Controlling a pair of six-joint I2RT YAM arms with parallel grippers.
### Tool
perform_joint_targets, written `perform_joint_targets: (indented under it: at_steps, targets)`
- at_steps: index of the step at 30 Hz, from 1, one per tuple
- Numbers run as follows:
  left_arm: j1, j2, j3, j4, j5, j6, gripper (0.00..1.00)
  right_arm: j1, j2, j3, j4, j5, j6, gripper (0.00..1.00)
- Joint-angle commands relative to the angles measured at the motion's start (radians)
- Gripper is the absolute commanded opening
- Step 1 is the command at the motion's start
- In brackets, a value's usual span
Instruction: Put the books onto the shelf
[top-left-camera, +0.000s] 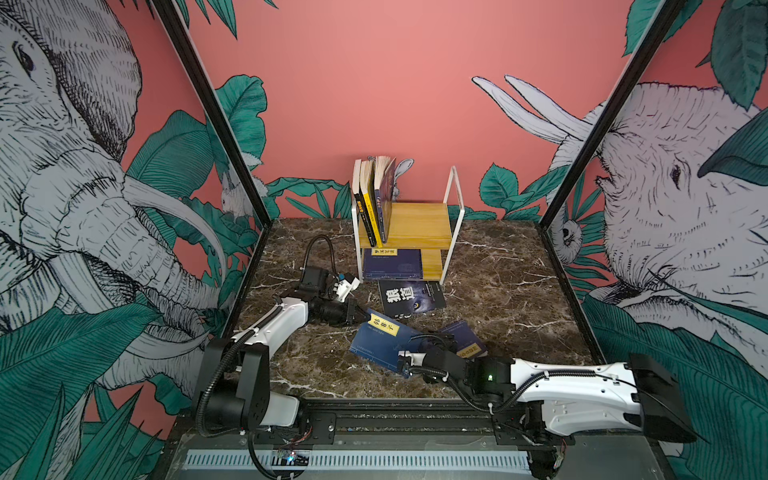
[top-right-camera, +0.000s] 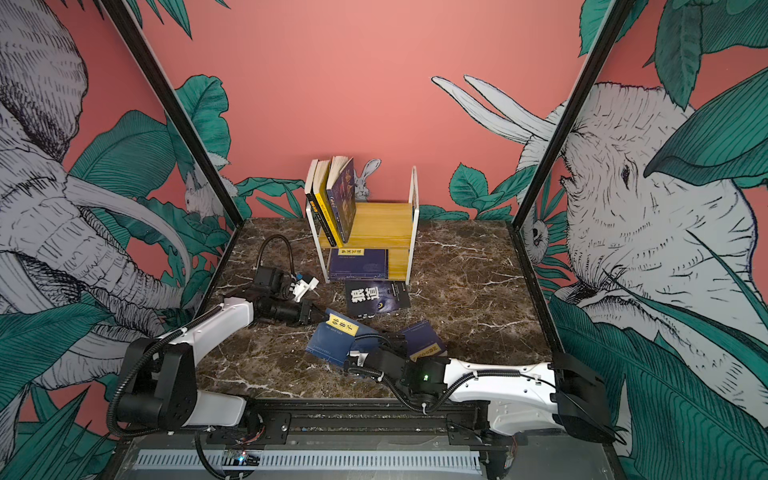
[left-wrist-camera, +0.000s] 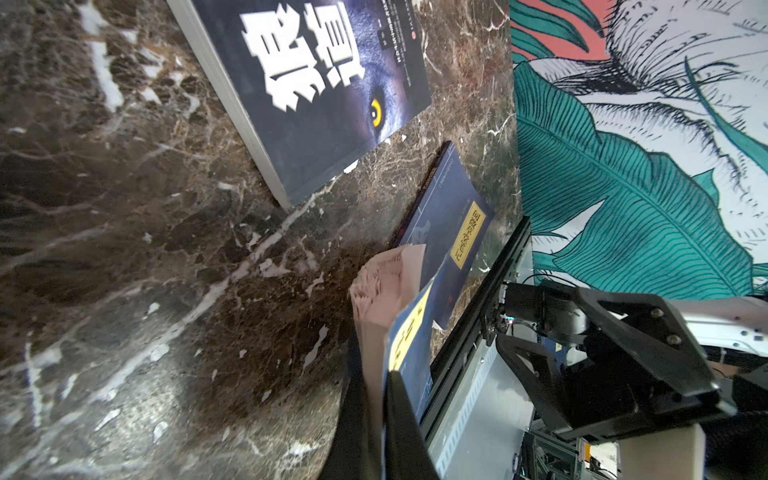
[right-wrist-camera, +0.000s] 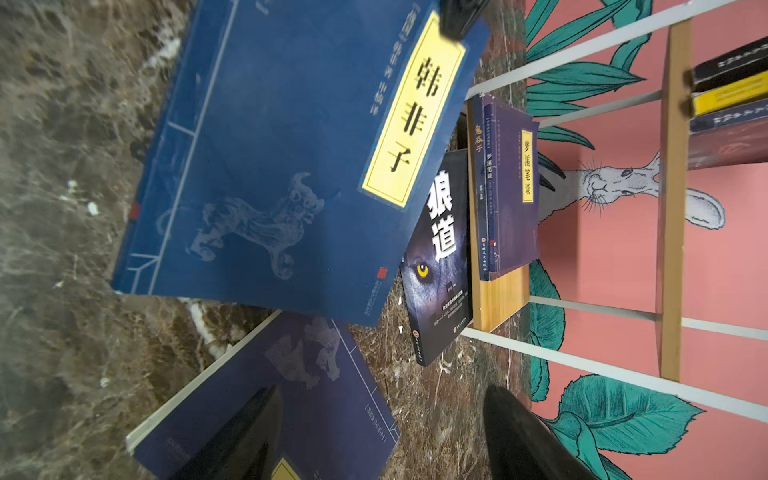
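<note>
Two left fingers (left-wrist-camera: 407, 428) are closed on one corner of the blue book (top-left-camera: 376, 343), beside its yellow label, pinching the cover and fanned pages between them. In the right wrist view this book sits tilted, its gripped corner raised, and its far edge overlaps the second navy book (right-wrist-camera: 324, 395).

The right fingers (right-wrist-camera: 519, 436) stand wide apart and grip nothing. One finger overlaps the cover of the second navy book; the other is beyond that book's edge, over bare worktop (top-left-camera: 519, 291). Neither finger touches the cover.

The black book (top-left-camera: 409, 296), with white characters, lies flat on the worktop between the blue book and the shelf (top-left-camera: 419, 224), just in front of the shelf's lower board.

On the shelf, the lower tier holds flat navy books (top-left-camera: 392, 264), two by their spines in the right wrist view. On the upper tier three upright books (top-left-camera: 374, 195) lean together at its left end, against the white frame.
</note>
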Motion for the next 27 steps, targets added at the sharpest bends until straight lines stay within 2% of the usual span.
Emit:
perform_joint_targets:
  at_steps: [1, 4, 7, 10, 11, 13, 16, 19, 24, 27]
  targets:
    - [0.014, -0.03, -0.012, 0.045, 0.059, -0.067, 0.0, 0.024, -0.012, 0.06, 0.001, -0.043, 0.036, 0.78]
    - [0.027, -0.031, -0.019, 0.091, 0.082, -0.133, 0.0, 0.055, 0.048, 0.099, 0.064, -0.041, 0.031, 0.78]
    - [0.03, -0.026, -0.015, 0.098, 0.081, -0.136, 0.0, 0.061, 0.109, 0.126, 0.152, 0.033, 0.018, 0.8]
    - [0.035, -0.031, -0.013, 0.078, 0.058, -0.122, 0.0, -0.015, 0.121, 0.158, 0.288, 0.094, -0.008, 0.81]
    - [0.035, -0.035, -0.019, 0.083, 0.056, -0.125, 0.0, -0.063, 0.125, 0.193, 0.284, 0.084, 0.02, 0.78]
    - [0.035, -0.042, -0.028, 0.097, 0.059, -0.13, 0.0, -0.175, 0.145, 0.298, 0.268, 0.07, 0.083, 0.66]
    - [0.036, -0.052, -0.024, 0.091, 0.054, -0.128, 0.0, -0.285, 0.205, 0.433, 0.322, 0.095, 0.053, 0.36]
    - [0.036, -0.065, -0.033, 0.098, 0.054, -0.127, 0.0, -0.383, 0.309, 0.584, 0.318, 0.101, 0.041, 0.16]
    - [0.039, -0.091, -0.043, 0.106, 0.058, -0.14, 0.0, -0.497, 0.527, 0.921, 0.234, 0.081, 0.108, 0.11]
    - [0.037, -0.094, -0.048, 0.113, 0.062, -0.147, 0.0, -0.548, 0.636, 1.073, 0.207, 0.039, 0.201, 0.08]
